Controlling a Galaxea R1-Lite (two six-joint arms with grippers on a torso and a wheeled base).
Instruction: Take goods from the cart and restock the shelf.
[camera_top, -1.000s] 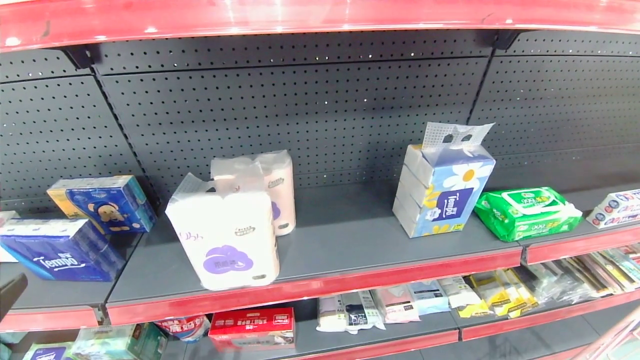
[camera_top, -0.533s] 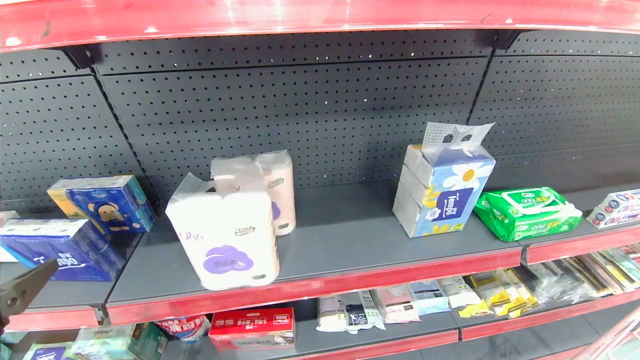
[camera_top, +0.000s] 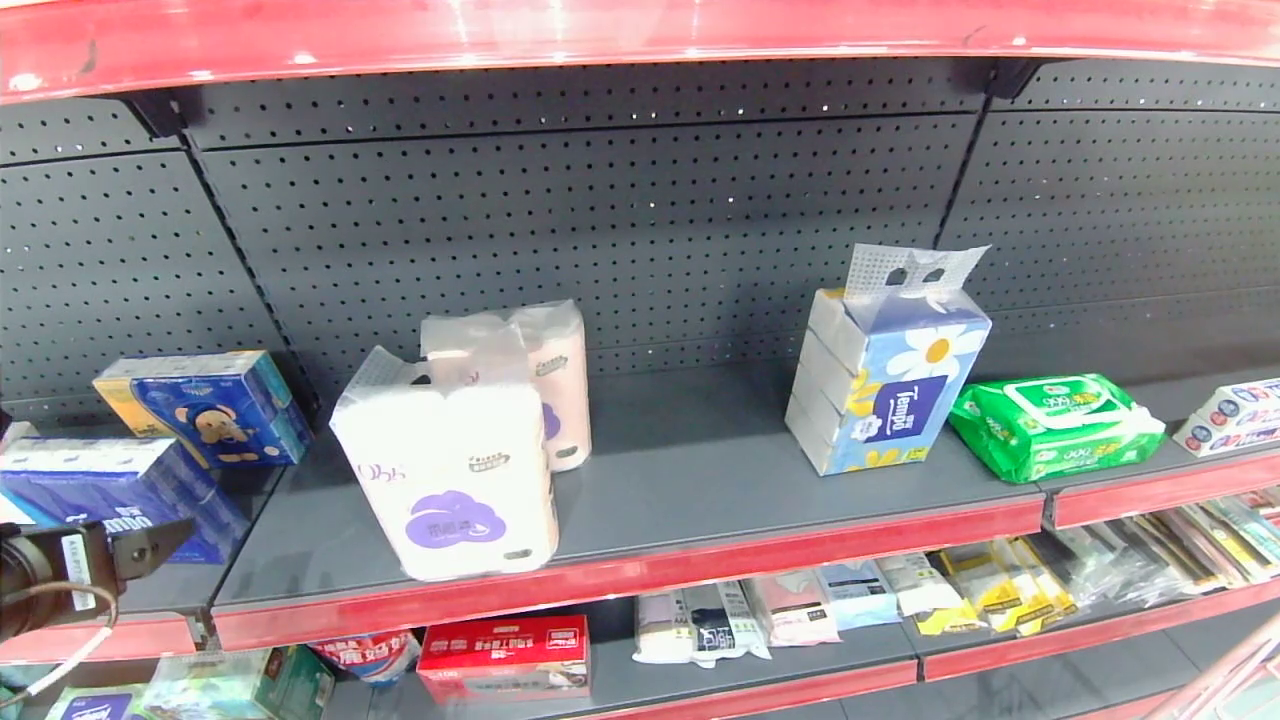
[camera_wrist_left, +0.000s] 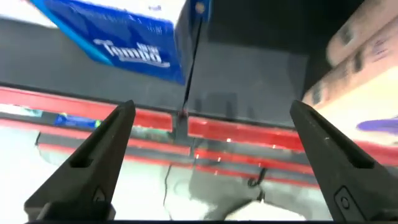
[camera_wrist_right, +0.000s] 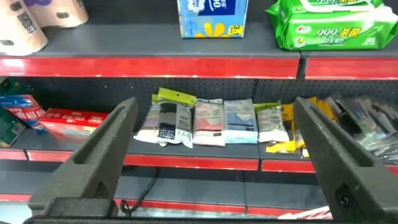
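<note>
Status: left gripper (camera_wrist_left: 212, 106) is spread wide with nothing in it, at the near left just off the red lip (camera_top: 640, 570). The blue pack (camera_top: 110, 510) is just beyond it and the roll pack (camera_top: 450, 480) to its right. The right gripper (camera_wrist_right: 216, 101) is also spread and empty, set low, facing the flat packs (camera_wrist_right: 205, 121) on the lower tier. With both bare, my read is nothing is picked for placing yet. The shelf (camera_top: 700, 470) has its gap mid-bay, between the roll pack and the flower pack (camera_top: 885, 385); the wipes (camera_top: 1050, 425) lie right of that. In the way of a drop there: the lip and the flower pack's tall flap (camera_top: 915, 270). The roll pack stands near the front edge, so it looks easy to knock.
</note>
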